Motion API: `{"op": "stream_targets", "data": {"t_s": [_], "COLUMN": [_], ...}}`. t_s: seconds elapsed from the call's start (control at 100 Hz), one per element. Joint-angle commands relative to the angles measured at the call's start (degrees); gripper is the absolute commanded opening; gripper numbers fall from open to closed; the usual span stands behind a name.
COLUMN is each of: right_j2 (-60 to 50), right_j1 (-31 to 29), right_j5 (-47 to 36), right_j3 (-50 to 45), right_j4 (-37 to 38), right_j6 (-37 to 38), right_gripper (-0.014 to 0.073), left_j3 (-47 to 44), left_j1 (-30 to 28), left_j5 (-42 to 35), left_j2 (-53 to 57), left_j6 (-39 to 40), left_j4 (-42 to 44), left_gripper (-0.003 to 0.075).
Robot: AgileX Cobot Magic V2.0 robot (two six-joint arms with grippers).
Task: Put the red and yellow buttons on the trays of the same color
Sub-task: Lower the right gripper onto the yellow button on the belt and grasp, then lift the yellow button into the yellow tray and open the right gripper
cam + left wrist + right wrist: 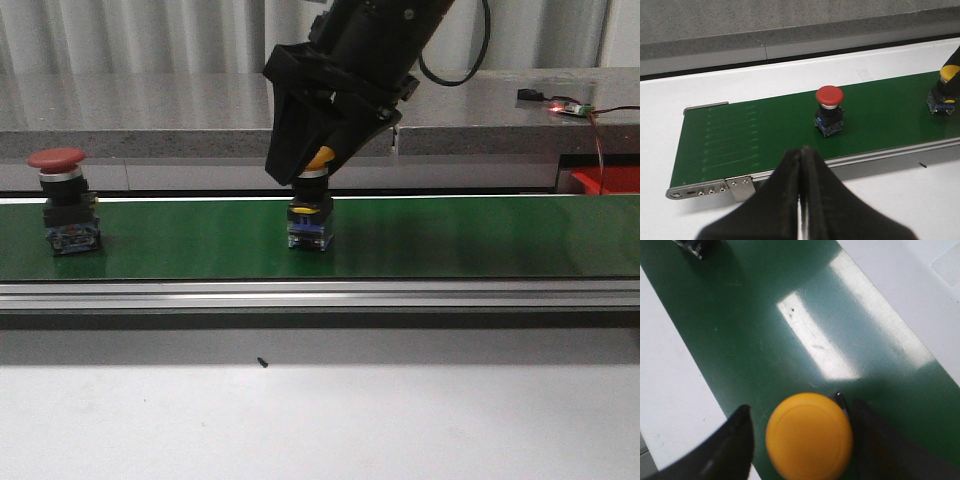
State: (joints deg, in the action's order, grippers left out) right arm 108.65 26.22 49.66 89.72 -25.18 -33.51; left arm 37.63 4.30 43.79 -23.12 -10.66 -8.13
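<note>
Leave the clenched, empty left pincer (801,200) idle near the green conveyor belt's (480,240) end and the red mushroom button (62,200) standing left on that belt, then center the spread right pincer (312,165) around the yellow mushroom button's (311,210) cap, mid-belt, squeezing evenly before lifting straight.

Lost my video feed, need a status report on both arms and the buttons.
Right pincer open, straddling yellow button on green belt. Left pincer shut, empty. Red button untouched on belt. Nothing in the way.
</note>
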Motion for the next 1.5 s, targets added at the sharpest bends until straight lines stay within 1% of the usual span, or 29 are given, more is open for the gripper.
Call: {"op": "stream_targets", "data": {"t_s": [0.0, 0.05, 0.13, 0.27, 0.44, 0.7, 0.85, 0.98, 1.14, 1.24, 1.33, 1.49], "right_j2": [-2.4, -2.4, -2.4, -2.9, -4.7, -9.7, -14.0, -18.7, -24.5, -27.3, -29.0, -30.5], "right_j1": [-0.1, -0.1, -0.1, -0.1, -0.9, -6.4, -11.0, -15.7, -22.7, -27.7, -31.9, -39.5], "right_j5": [-2.2, -2.3, -2.8, -4.4, -4.0, -4.0, -4.3, -6.0, -10.3, -10.7, -11.8, -12.4], "right_j3": [1.9, 1.9, 1.9, 1.9, 1.9, 1.0, -3.5, -9.8, -18.0, -22.0, -24.4, -27.3], "right_j4": [-1.6, -1.5, -1.4, -1.4, -1.4, -1.6, -1.6, -1.7, -1.8, -1.8, -2.2, -2.4], "right_j6": [-0.7, -0.7, -0.7, -0.7, -0.6, 3.9, 4.5, 5.7, 6.5, 6.5, 7.2, 10.5], "right_gripper": [0.0290, 0.0236, 0.0204, 0.0204, 0.0204, 0.0204, 0.0204, 0.0204, 0.0204, 0.0204, 0.0204, 0.0204], "left_j3": [1.5, 1.5, 1.5, 1.5, 1.5, 1.5, 1.5, 1.5, 1.5, 1.5, 1.5, 1.5], "left_j1": [0.4, 0.4, 0.4, 0.4, 0.4, 0.4, 0.4, 0.4, 0.4, 0.4, 0.4, 0.4], "left_j5": [-4.1, -4.1, -4.1, -4.1, -4.1, -4.1, -4.1, -4.1, -4.1, -4.1, -4.1, -4.1], "left_j2": [-0.5, -0.5, -0.5, -0.5, -0.5, -0.5, -0.5, -0.5, -0.5, -0.5, -0.5, -0.5], "left_j6": [0.2, 0.2, 0.2, 0.2, 0.2, 0.2, 0.2, 0.2, 0.2, 0.2, 0.2, 0.2], "left_j4": [-0.6, -0.6, -0.6, -0.6, -0.6, -0.6, -0.6, -0.6, -0.6, -0.6, -0.6, -0.6], "left_gripper": [-0.0019, -0.0019, -0.0019, -0.0019, -0.0019, -0.0019, -0.0019, -0.0019, -0.0019, -0.0019, -0.0019, -0.0019]}}
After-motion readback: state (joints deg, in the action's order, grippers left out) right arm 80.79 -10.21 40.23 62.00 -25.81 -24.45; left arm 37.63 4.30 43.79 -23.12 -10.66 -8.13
